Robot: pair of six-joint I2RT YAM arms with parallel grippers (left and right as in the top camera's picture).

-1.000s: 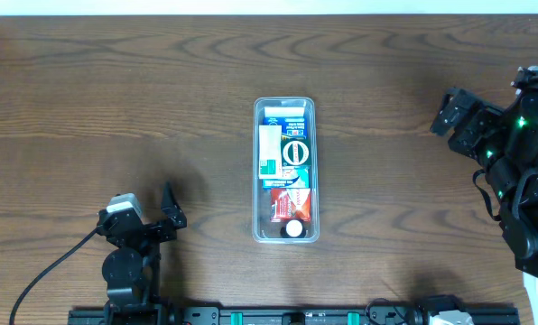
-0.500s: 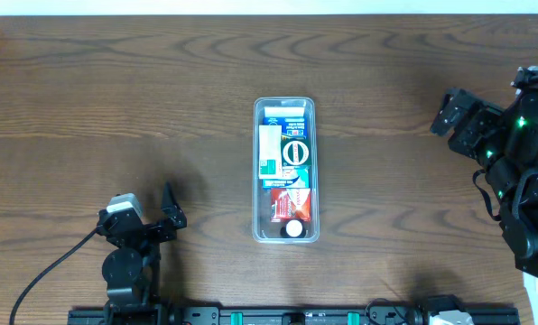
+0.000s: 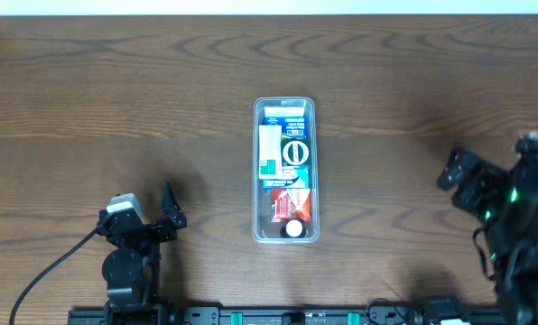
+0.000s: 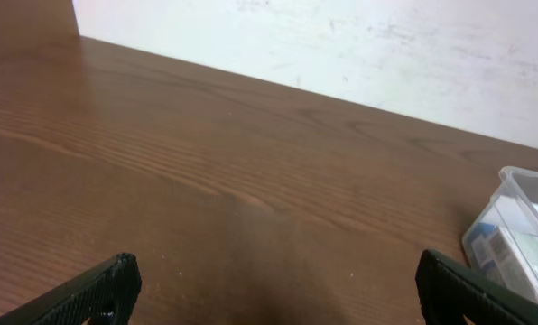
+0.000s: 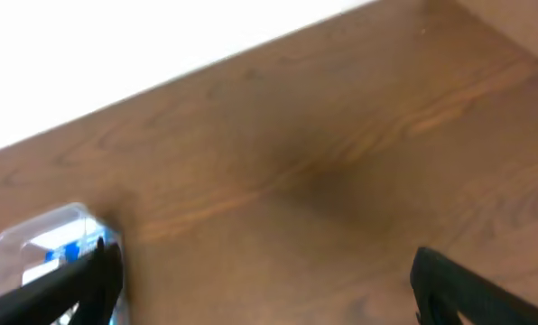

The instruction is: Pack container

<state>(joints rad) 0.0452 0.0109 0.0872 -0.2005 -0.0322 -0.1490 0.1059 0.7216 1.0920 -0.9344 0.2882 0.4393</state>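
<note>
The container (image 3: 285, 170) is a long clear plastic tray in the middle of the table. It holds several small items: a blue box at its far end, a white and green box, a round green piece, a red packet and a white disc. Its corner shows in the left wrist view (image 4: 518, 235) and in the right wrist view (image 5: 43, 248). My left gripper (image 3: 168, 209) is open and empty, left of the tray near the front edge. My right gripper (image 3: 456, 170) is open and empty, far right of the tray.
The brown wooden table (image 3: 115, 99) spreads on all sides of the tray. A white wall runs along its far edge (image 4: 341, 45). A black cable (image 3: 48, 271) trails from the left arm's wrist at the front.
My right arm has drawn back toward the front right of the table, away from the far edge. The left arm and the tray have not moved.
</note>
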